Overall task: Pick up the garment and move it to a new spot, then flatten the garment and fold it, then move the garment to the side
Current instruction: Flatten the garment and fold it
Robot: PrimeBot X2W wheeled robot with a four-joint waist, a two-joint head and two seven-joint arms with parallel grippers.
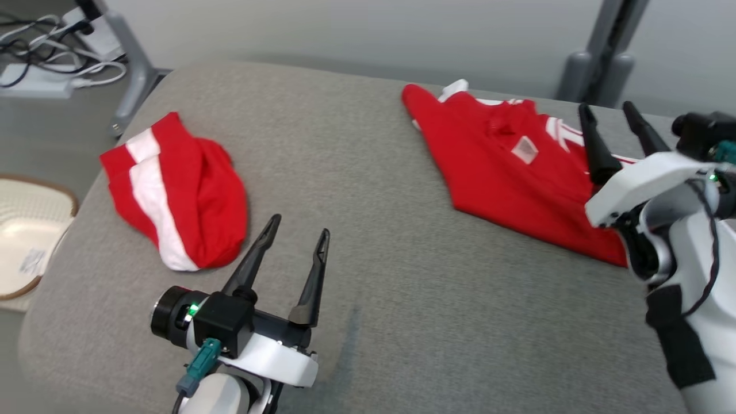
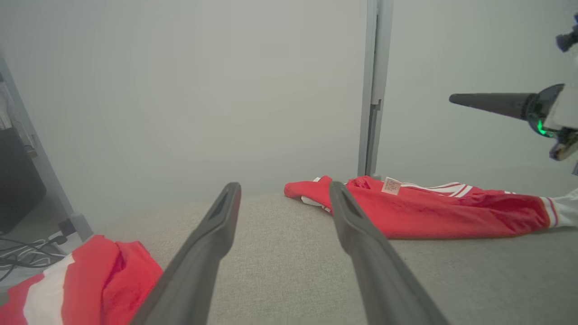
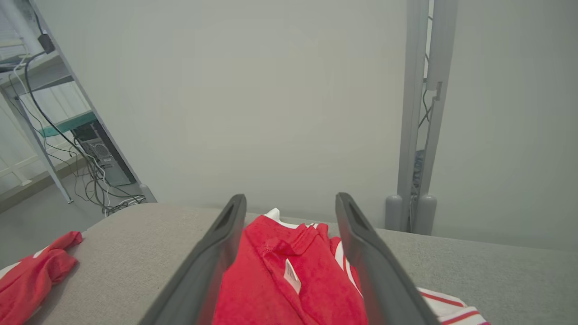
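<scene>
A red garment (image 1: 506,172) with white stripes and a small label lies spread and rumpled on the far right of the grey padded surface (image 1: 374,259). My right gripper (image 1: 605,105) hovers over its right part, open and holding nothing; the right wrist view has the garment (image 3: 280,280) between and below the fingers (image 3: 291,196). A second red-and-white garment (image 1: 184,190) sits bundled at the left. My left gripper (image 1: 301,224) is open just right of that bundle, above bare surface. The left wrist view shows the bundle (image 2: 90,280), the spread garment (image 2: 429,212) and my open left gripper (image 2: 284,185).
A pale woven basket (image 1: 23,230) stands off the surface's left edge. Cables and a stand leg (image 1: 135,69) are at the back left, grey posts (image 1: 598,63) at the back right. The surface ends close behind the spread garment.
</scene>
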